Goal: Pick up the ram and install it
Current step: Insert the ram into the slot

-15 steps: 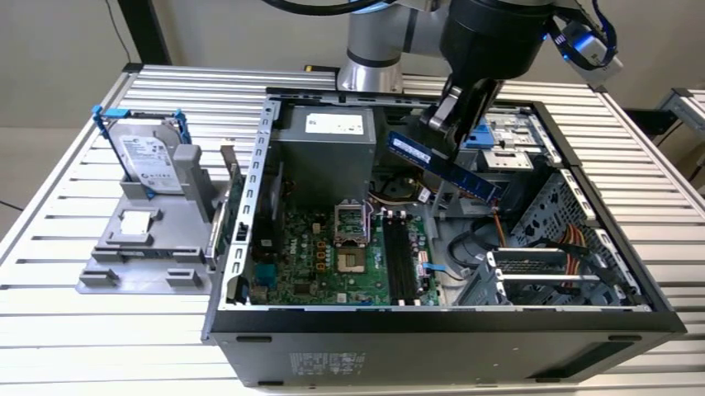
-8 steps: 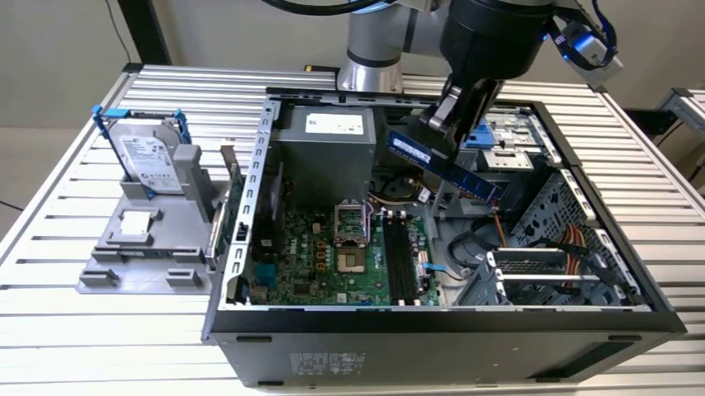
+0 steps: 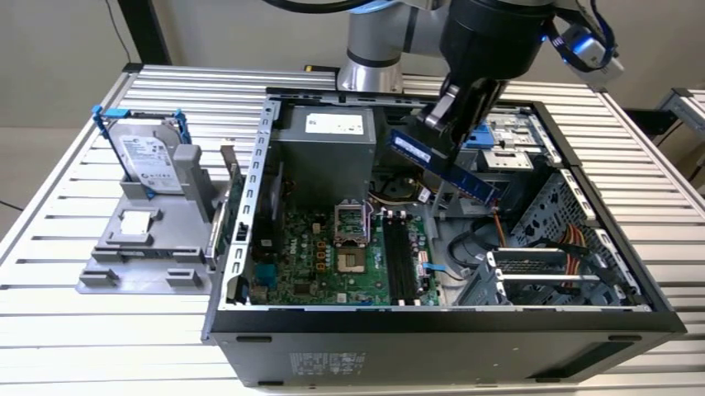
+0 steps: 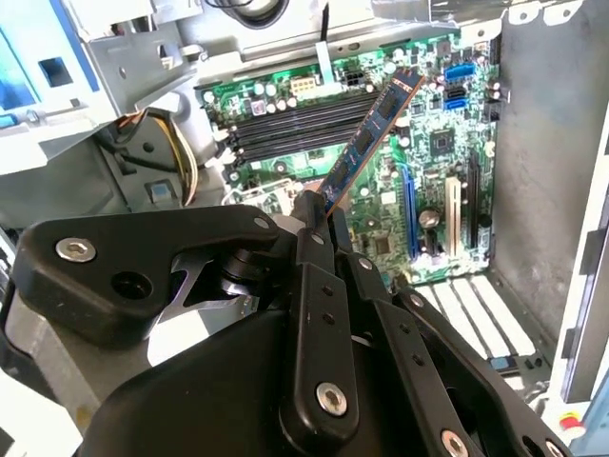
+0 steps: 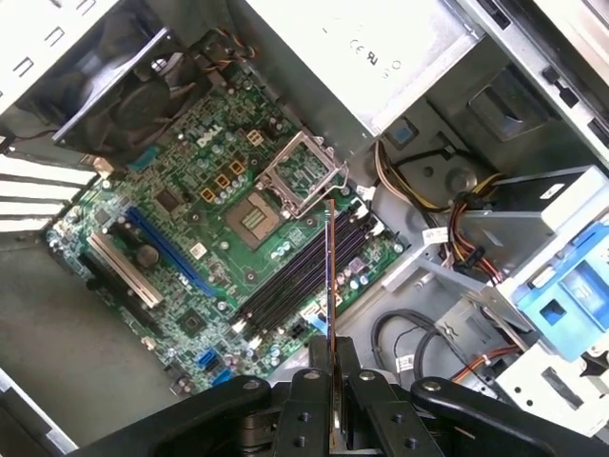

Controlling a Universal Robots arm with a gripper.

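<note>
Standing upright in a grey holder (image 3: 144,256) at the exterior view's left, a hard drive (image 3: 149,161) sits on the slatted worktop (image 3: 66,330). At centre, an open computer case (image 3: 441,330) exposes its green motherboard (image 3: 330,256) and black memory slots (image 3: 402,264). Above them, the gripper (image 3: 441,111) is clenched on the middle of the ram (image 3: 451,169). It holds the ram tilted in mid-air, apparently to line its edge up with a slot.

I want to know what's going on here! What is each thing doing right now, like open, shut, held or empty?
tool: shut on the ram.
ram: held tilted above the computer case, not in a slot.
computer case: open, side off.
memory slots: empty.
hard drive: standing upright in its gray stand, outside the case.
</note>
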